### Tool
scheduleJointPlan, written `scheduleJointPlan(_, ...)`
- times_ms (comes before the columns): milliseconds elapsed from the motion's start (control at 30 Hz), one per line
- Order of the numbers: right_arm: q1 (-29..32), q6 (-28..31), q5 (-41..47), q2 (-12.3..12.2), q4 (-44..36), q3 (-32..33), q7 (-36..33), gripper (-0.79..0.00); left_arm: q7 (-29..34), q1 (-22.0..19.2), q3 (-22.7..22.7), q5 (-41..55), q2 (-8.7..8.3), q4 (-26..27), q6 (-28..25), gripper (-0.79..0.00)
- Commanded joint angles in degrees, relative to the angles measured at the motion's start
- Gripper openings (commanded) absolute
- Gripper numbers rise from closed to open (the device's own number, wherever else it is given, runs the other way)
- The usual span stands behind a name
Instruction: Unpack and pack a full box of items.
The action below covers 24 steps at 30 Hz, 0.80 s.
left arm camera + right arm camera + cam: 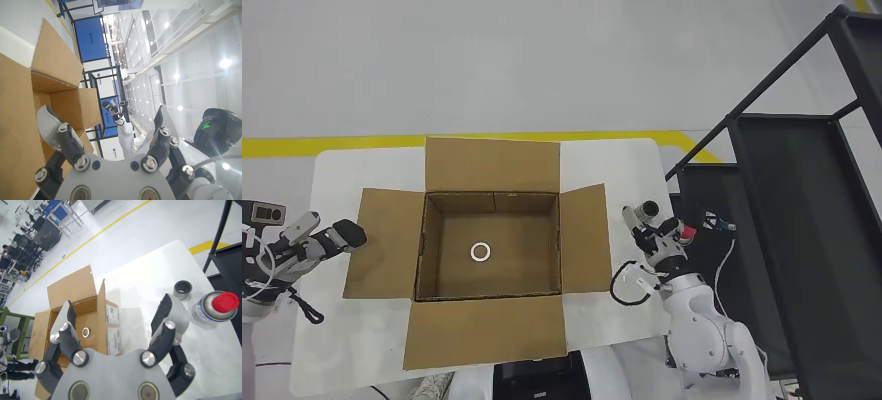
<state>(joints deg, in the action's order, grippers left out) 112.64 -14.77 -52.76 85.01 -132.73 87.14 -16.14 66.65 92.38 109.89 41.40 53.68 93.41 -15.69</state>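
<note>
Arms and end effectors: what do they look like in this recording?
The left end effector and right end effector match: a pale grey metal plate, black linkages with silver screws, two pale fingers with black textured pads. The right arm is glossy white and rounded, with a black cable looped near its wrist.

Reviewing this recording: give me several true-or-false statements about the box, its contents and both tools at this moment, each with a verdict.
1. A metal ring lies on the floor of the cardboard box. True.
2. The right tool grips the spray can. False: it is open and empty, and the can stands on the table.
3. All four box flaps are folded outward. True.
4. The can is capped in blue. False: its cap is red.
5. The left tool is open and holds nothing. True.
</note>
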Motion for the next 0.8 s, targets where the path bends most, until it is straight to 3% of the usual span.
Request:
scheduleJointPlan(0,0.1,1.1,2.2,0.0,1.3,2.6,3.7,0.000,0.0,0.0,0.0,0.0,0.00,0.0,0.0,0.000)
scheduleJointPlan(333,-2.5,5.1,3.7,-0.2,14.0,9.9,18.7,0.000,0.0,0.0,0.0,0.0,0.00,0.0,0.0,0.000)
scheduleJointPlan(567,-4.6,10.6,0.4,-0.4,22.9,9.3,25.2,0.000,0.0,0.0,0.0,0.0,0.00,0.0,0.0,0.000)
scheduleJointPlan(767,-5.2,11.8,-6.3,-0.5,28.9,7.0,28.8,0.000,0.0,0.0,0.0,0.0,0.00,0.0,0.0,0.000)
